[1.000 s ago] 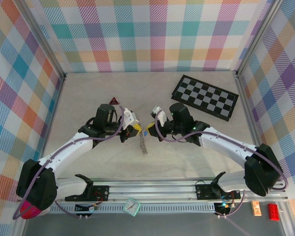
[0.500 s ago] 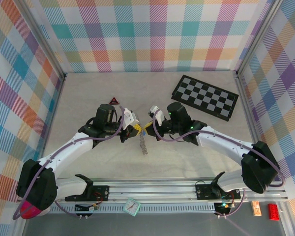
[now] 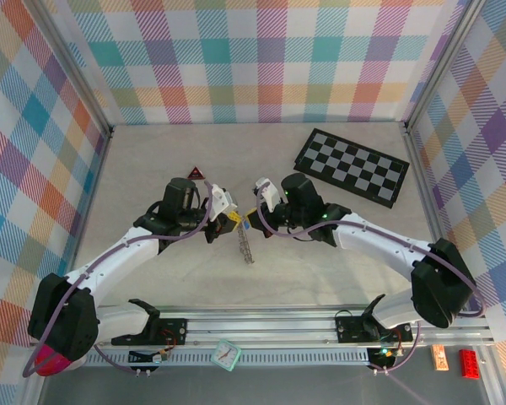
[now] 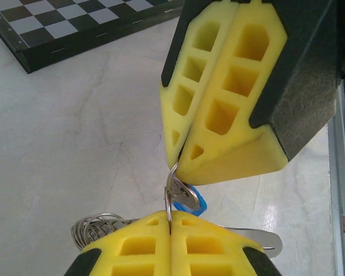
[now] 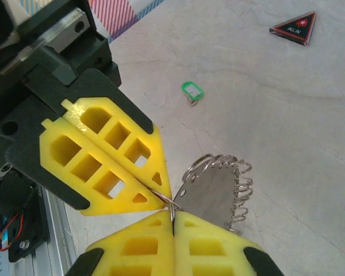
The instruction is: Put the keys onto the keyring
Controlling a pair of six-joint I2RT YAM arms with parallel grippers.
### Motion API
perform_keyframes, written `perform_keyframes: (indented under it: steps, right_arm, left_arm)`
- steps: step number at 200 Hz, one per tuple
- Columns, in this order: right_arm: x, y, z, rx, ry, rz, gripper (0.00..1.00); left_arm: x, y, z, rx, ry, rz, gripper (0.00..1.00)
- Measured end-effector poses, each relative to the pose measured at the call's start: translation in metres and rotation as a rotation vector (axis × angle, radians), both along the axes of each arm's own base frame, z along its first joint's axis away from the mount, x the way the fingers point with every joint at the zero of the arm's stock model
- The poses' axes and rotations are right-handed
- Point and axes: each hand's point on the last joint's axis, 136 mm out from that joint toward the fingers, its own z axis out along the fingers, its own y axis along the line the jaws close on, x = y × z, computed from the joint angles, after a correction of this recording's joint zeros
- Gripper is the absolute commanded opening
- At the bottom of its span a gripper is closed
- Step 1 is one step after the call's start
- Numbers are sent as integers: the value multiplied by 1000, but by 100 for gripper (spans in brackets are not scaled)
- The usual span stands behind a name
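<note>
- Lately, the right hand (image 5: 172,223) has been shifted slightly toward the left hand (image 4: 170,225); both are clenched on the keyring (image 4: 169,198).
- The keys (image 3: 246,245) are hung beneath, over the counter (image 3: 152,160); threading is judged unfinished.

Fig. 1. My left gripper (image 4: 170,223) and my right gripper (image 5: 173,221) meet tip to tip over the middle of the pale counter (image 3: 152,169). The thin grey wire keyring (image 4: 169,195) is between them, and the small silvery metal keys (image 3: 246,245) are just before them. The black-and-white chequered board (image 3: 352,166) lies behind, right. The small red-and-black triangle (image 3: 196,172) lies behind, left.
</note>
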Motion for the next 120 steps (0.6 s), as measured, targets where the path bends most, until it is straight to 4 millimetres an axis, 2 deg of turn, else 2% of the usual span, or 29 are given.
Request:
perform_keyframes:
  steps: [29,63,81,100,120]
  right_arm:
    - [1,0,-9,-14,41,-17,0]
    - [1,1,-9,-7,68,-32,0]
    - [1,1,-10,-6,82,-37,18]
    - [2,0,-11,-4,94,-47,33]
    - [3,-2,-9,6,102,-47,42]
  left_arm:
    - [2,0,5,-10,-26,3,0]
    - [2,0,6,-10,-33,6,0]
    - [2,0,6,-12,-38,6,0]
    - [2,0,7,-19,-49,5,0]
    - [1,0,9,-25,-60,3,0]
